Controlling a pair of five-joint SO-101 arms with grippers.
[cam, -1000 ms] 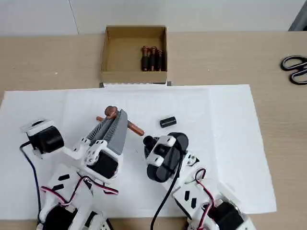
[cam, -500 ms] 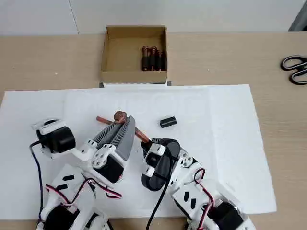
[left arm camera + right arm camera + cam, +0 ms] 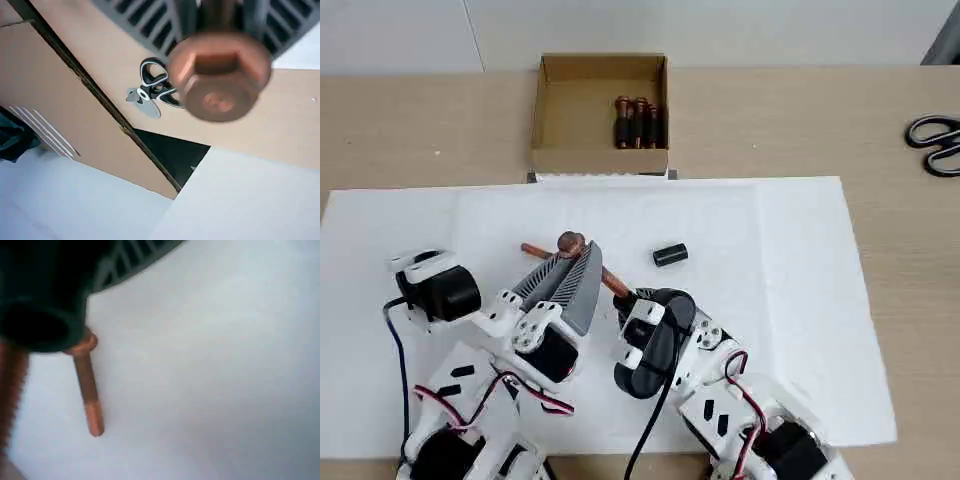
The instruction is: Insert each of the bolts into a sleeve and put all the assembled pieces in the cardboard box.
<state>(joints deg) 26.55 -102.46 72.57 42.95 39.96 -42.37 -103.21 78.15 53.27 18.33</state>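
Wood-tone table (image 3: 800,120), white paper sheet (image 3: 770,280) spread over it, probably so small parts show up. We see left gripper (image 3: 578,254) clamped on held bolt (image 3: 570,242): copper-coloured, hex head, threaded shank aimed across at right gripper (image 3: 630,298). That one looks closed around held sleeve (image 3: 37,327), matte black tube, open end facing shank. Lined up for insertion, we reckon. Spare bolt (image 3: 535,249) flat on paper beside left jaws, loose sleeve (image 3: 670,254) near. Three assembled pieces (image 3: 637,122) side by side in cardboard box (image 3: 600,160), plain brown, open top.

We find the brown cardboard box (image 3: 575,115) behind the white paper sheet (image 3: 790,300), which carries a black cylindrical sleeve (image 3: 670,254).
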